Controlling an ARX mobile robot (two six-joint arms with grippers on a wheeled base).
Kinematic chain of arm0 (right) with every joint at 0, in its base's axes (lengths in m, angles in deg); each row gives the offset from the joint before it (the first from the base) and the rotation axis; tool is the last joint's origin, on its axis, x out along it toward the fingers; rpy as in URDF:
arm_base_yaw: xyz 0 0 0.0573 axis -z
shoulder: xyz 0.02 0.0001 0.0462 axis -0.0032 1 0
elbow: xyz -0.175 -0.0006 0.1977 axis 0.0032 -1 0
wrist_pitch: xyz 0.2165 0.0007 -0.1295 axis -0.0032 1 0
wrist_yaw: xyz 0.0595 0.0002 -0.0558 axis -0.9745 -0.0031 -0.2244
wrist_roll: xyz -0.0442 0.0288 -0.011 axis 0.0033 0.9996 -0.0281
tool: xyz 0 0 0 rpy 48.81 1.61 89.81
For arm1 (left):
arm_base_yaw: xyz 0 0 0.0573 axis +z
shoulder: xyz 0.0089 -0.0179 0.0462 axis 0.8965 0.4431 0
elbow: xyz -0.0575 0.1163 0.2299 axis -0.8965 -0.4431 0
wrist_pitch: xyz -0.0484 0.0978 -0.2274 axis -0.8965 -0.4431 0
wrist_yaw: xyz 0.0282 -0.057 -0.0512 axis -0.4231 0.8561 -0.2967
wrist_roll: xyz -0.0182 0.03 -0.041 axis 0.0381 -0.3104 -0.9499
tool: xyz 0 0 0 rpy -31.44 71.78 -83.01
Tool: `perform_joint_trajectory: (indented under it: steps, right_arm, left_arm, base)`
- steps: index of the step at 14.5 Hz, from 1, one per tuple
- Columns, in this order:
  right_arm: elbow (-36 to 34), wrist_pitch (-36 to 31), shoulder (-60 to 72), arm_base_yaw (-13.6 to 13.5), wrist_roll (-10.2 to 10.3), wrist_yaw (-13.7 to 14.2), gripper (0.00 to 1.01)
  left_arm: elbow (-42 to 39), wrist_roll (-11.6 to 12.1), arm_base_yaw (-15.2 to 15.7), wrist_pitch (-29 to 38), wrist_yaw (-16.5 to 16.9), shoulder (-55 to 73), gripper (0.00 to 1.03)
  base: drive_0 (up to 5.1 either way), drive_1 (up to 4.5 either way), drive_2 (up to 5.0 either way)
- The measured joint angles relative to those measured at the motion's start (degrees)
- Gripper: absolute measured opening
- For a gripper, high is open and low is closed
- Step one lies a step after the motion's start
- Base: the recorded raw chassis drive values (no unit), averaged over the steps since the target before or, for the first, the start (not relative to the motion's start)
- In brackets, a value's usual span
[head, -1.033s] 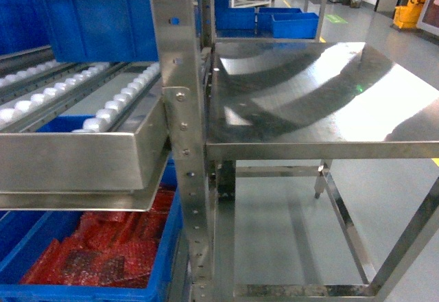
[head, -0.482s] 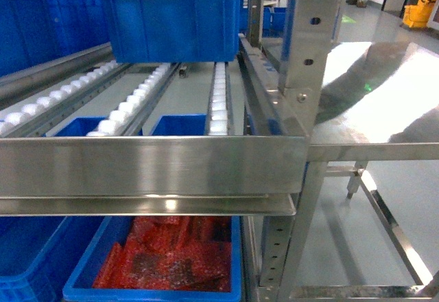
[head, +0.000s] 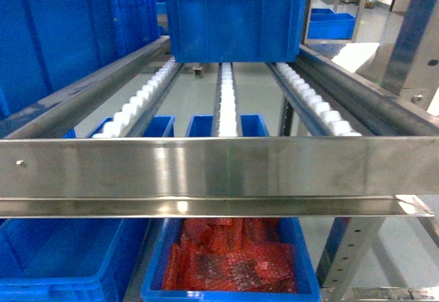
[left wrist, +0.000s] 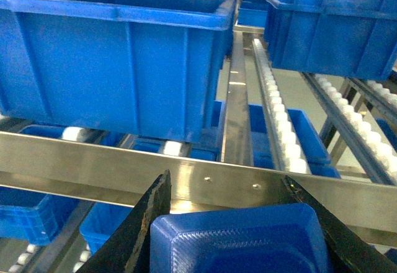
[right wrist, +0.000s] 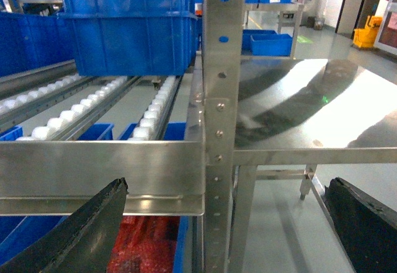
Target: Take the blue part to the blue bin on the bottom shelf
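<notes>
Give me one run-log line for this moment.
left claw: shut on blue part | right claw: open, empty | red-filled bin below front rail | part not yet binned

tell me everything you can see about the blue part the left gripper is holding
The blue part shows only in the left wrist view, at the bottom edge. It looks like moulded blue plastic with fine ridged texture, rounded corners and a raised rim. It sits between the left gripper's black fingers, which flank it on both sides. Its lower portion is cut off.

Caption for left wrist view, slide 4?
Left gripper holds blue part before steel rack rail.
</notes>
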Motion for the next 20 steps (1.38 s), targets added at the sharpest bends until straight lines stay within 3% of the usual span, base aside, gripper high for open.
perform_joint_trajectory:
  steps: [6, 20]
  right_arm:
    - [0.00, 0.15, 0.00, 0.00, -0.02, -0.02, 0.98]
    - [0.00, 0.17, 0.00, 0.00, 0.00, -0.07, 0.98]
  left_arm:
    - [0.00, 0.02, 0.00, -0.09, -0.02, 0.00, 0.44]
    - [0.00, 0.00, -0.07, -0.07, 0.00, -0.02, 0.44]
  base:
    - [-5.0, 2.41, 2.4]
    - [0.0, 0.00, 0.0]
